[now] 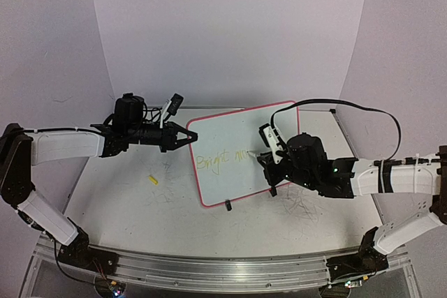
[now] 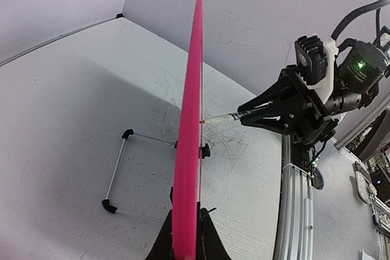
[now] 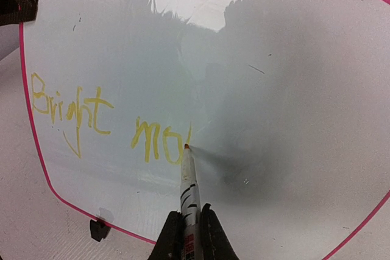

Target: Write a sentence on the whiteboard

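**Grey-scuffed table, white board propped on it: marker mid-word**

The right gripper (image 3: 186, 226) has its fingers clenched on the barrel of the marker (image 3: 189, 187). The marker's tip touches the whiteboard (image 3: 292, 77) just past "Bright mo", the part of the sentence (image 3: 97, 123) written so far. The left gripper (image 2: 184, 235) pinches the board's pink rim edge-on, and the board stands tilted on a wire stand (image 2: 119, 175).

The yellow ink reads faint, so the stroke in hand likely calls for even, firm contact. That push should be directed into the side the left arm braces, with the letters held level with "Bright".

Right of the tip, bare white runs wide to the far rim, probably enough for the words to come. Below the line, the lower rim and a black clip (image 3: 99, 229) sit near, so drifting downward risks running off. A small yellow piece (image 1: 153, 180) lies on the table, well apart from the board.
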`<move>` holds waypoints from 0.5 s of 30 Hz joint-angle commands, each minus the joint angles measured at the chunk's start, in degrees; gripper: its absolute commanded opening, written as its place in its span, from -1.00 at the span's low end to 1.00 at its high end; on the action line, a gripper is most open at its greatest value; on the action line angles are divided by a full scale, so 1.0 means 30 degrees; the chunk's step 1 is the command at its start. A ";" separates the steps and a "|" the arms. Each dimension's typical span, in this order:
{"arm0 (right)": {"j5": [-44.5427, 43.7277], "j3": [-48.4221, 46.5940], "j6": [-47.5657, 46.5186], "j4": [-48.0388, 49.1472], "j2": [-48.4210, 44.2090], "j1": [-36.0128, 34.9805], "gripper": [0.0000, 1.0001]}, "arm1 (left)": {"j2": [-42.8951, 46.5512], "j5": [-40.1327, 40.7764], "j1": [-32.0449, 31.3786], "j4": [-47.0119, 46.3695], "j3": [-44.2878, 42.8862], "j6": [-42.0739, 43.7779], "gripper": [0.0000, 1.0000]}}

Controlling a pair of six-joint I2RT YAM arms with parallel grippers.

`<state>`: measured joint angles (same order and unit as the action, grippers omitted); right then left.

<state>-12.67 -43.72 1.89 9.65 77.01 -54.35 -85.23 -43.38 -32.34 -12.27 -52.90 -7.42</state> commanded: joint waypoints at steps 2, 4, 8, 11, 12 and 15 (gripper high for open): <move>-0.0469 -0.0397 -0.0136 0.0437 -0.0284 -0.0027 -1.00 | -0.0324 0.1240 -0.0119 0.1272 0.0007 0.2444 -1.00; -0.0660 -0.0463 -0.0133 0.0458 -0.0180 -0.0024 -1.00 | -0.0297 0.1236 -0.0119 0.1277 0.0011 0.2444 -1.00; -0.0917 -0.0543 -0.0075 0.0472 -0.0058 -0.0021 -1.00 | -0.0271 0.1218 -0.0118 0.1277 0.0015 0.2444 -1.00; -0.1060 -0.0634 -0.0059 0.0461 0.0084 -0.0024 -1.00 | -0.0275 0.1189 -0.0120 0.1278 0.0005 0.2444 -1.00; -0.1080 -0.0631 -0.0059 0.0448 0.0141 -0.0032 -1.00 | -0.0282 0.1186 -0.0120 0.1278 0.0008 0.2444 -1.00; -0.0968 -0.0689 -0.0034 0.0318 0.0306 -0.0027 -1.00 | -0.0257 0.1177 -0.0119 0.1278 0.0002 0.2444 -1.00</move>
<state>-14.09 -43.72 1.76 9.69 77.06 -54.37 -85.23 -43.38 -32.34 -12.27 -52.90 -7.42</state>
